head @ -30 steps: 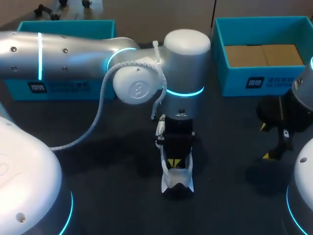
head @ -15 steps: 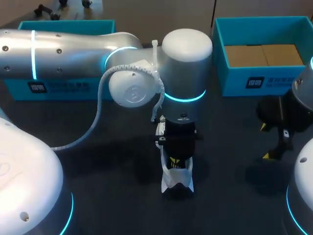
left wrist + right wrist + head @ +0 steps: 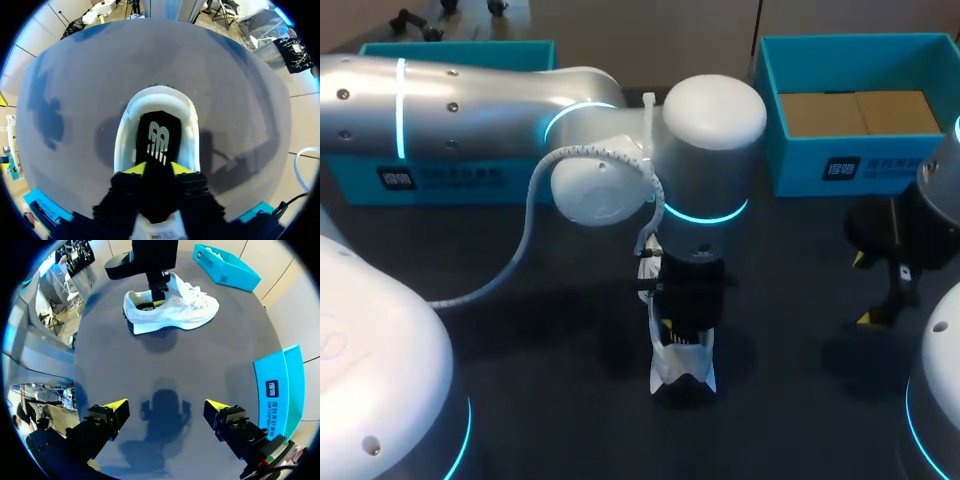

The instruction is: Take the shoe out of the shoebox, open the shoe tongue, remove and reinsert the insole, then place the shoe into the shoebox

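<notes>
White shoe [image 3: 157, 96], left tool [image 3: 159, 169] pinching black insole [image 3: 159, 132]

The dark grey, matte surface [image 3: 520, 340] fills most of all 3 views and carries soft shadows, the deepest of them near its middle and toward its right side. A teal box [image 3: 800, 170] stands open-topped at its far right, with a small dark label on the near wall. Inside it lie 2 flat brown cardboard panels [image 3: 860, 112], side by side and touching, covering the bottom of the box.
</notes>
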Robot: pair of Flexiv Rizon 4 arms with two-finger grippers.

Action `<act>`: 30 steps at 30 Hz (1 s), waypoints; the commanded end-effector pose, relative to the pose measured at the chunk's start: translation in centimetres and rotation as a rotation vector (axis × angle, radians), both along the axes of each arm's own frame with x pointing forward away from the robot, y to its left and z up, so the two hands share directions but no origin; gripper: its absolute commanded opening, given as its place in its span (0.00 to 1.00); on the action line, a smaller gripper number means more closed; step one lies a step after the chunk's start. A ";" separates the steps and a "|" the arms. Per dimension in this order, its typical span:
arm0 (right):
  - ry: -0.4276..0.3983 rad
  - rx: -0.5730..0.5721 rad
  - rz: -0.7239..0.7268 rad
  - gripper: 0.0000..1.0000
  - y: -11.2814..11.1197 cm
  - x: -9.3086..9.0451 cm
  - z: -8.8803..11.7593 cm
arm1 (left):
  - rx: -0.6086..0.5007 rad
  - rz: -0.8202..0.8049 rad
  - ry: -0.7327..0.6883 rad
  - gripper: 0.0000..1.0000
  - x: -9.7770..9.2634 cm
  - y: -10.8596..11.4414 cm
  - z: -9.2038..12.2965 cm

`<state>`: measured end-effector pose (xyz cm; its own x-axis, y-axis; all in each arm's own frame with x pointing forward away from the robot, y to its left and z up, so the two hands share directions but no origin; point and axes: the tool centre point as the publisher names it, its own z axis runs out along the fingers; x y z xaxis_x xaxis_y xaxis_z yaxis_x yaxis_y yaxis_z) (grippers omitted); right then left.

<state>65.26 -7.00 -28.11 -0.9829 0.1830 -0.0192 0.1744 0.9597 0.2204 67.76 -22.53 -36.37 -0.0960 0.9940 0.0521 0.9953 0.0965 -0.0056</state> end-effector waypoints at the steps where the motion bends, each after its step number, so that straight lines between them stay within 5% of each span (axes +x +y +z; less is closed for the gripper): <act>1: -0.002 -0.001 0.000 1.00 0.0 -0.1 -0.1 | 0.009 0.004 -0.002 0.61 0.2 -0.2 0.0; 9: -0.002 -0.001 0.000 1.00 0.0 -0.1 -0.1 | 0.004 0.025 0.001 0.75 1.1 0.2 0.1; 13: -0.002 -0.001 0.000 1.00 0.0 -0.1 -0.1 | -0.006 0.038 0.006 0.93 1.4 0.6 0.5; 30: -0.002 -0.001 0.000 1.00 0.0 -0.1 -0.1 | -0.037 0.033 0.089 1.00 2.7 1.4 2.0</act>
<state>65.26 -7.00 -28.11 -0.9829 0.1830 -0.0192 0.1743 0.9597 0.2204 69.99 -21.71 -34.80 -0.1327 0.9906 0.0326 0.9874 0.1350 -0.0828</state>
